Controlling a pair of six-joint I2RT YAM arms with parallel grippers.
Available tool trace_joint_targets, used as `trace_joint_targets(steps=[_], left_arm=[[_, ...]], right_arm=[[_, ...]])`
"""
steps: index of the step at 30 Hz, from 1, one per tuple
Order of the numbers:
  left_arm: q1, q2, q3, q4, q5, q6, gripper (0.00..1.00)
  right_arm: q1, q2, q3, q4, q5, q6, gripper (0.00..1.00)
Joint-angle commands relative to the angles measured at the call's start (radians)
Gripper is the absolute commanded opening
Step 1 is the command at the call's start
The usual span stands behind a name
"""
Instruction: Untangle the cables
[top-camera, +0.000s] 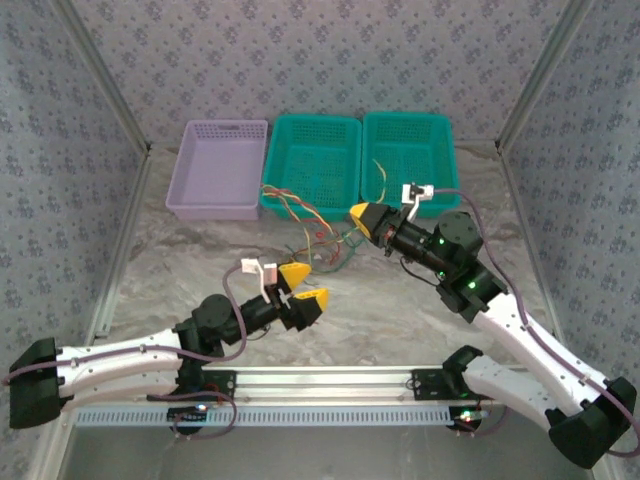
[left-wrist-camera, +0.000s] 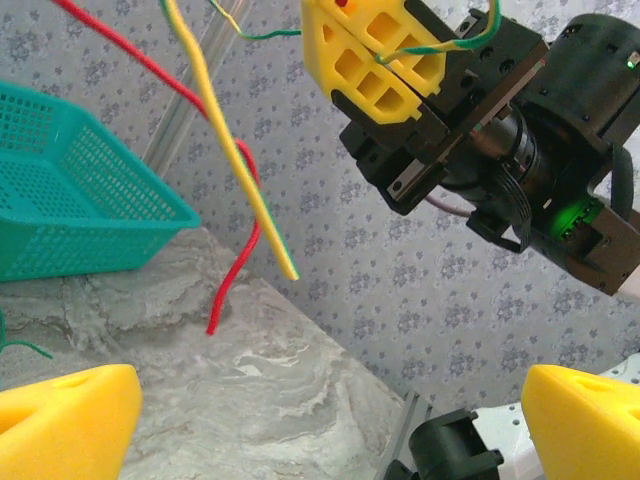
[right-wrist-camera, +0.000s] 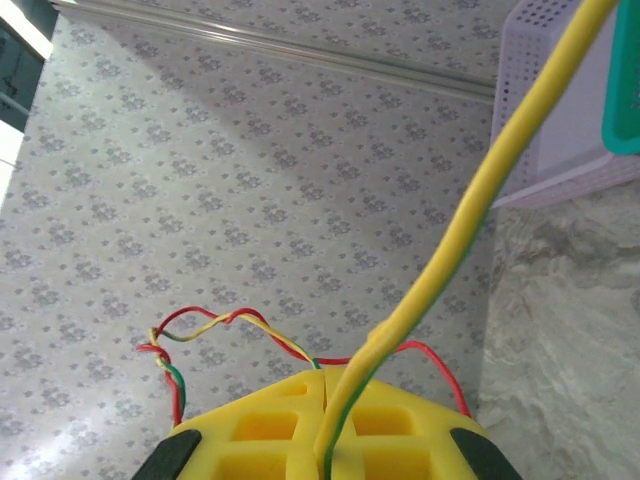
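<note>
Nearest the top camera, at 6 o'clock, the arms' bases sit on a rail (top-camera: 300, 378). Beyond it the left gripper (top-camera: 301, 287) is released, jaws wide apart and holding nothing. The cables (top-camera: 318, 238) hang tangled in the air just past it, at 12 to 1 o'clock. The right gripper (top-camera: 360, 216) is clenched on strands at the tangle's 3 o'clock side. Other strands reach toward the front rim of a teal basket (top-camera: 310, 119).

From the left wrist, its yellow fingers (left-wrist-camera: 65, 425) sit in the bottom corners, apart from the wires. A yellow cable (left-wrist-camera: 240, 165) and a red cable (left-wrist-camera: 232, 270) hang at 11 o'clock. At 1 o'clock the right gripper pinches a green-yellow strand.

From the right wrist, the closed pads (right-wrist-camera: 260, 430) grip the yellow cable, which rises toward 1 o'clock. A twisted red, yellow and green loop (right-wrist-camera: 200, 330) sits at 8 o'clock.
</note>
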Motion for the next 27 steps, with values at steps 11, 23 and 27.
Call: trace_joint_targets(steps=[11, 23, 27], left_arm=[[-0.005, 0.001, 0.002, 0.100, -0.055, 0.063, 0.93], [-0.005, -0.079, 0.005, 0.025, -0.105, 0.111, 0.75], [-0.005, -0.071, 0.012, 0.004, -0.097, 0.113, 0.78]], right_arm=[[0.145, 0.023, -0.016, 0.135, 0.119, 0.103, 0.00], [0.220, 0.042, -0.014, 0.156, 0.144, 0.151, 0.00], [0.248, 0.051, 0.005, 0.166, 0.157, 0.151, 0.00]])
